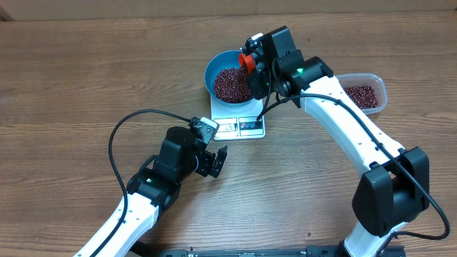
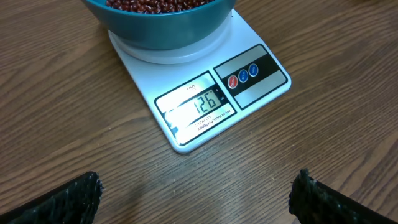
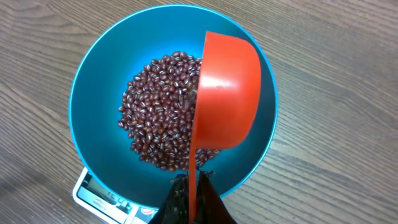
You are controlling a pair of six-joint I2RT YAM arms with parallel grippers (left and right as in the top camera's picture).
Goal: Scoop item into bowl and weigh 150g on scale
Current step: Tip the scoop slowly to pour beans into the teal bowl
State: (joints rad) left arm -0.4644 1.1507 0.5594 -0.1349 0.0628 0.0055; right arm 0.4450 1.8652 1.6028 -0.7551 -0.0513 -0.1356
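The blue bowl [image 1: 230, 73] stands on the white scale [image 1: 238, 126], and a heap of red-brown beans [image 3: 163, 111] lies in it. Over the bowl my right gripper [image 3: 193, 182] is shut on the flat handle of an orange scoop [image 3: 225, 93], whose cup is tipped on its side above the beans. In the left wrist view the scale [image 2: 205, 81] has its display lit, with the bowl [image 2: 163, 22] at the top edge. My left gripper [image 2: 196, 196] hovers open over bare wood just in front of the scale, holding nothing.
A clear plastic tub [image 1: 365, 93] holding more beans sits right of the scale, behind my right arm. The scale's buttons [image 2: 244, 74] face my left gripper. Wood tabletop lies all around.
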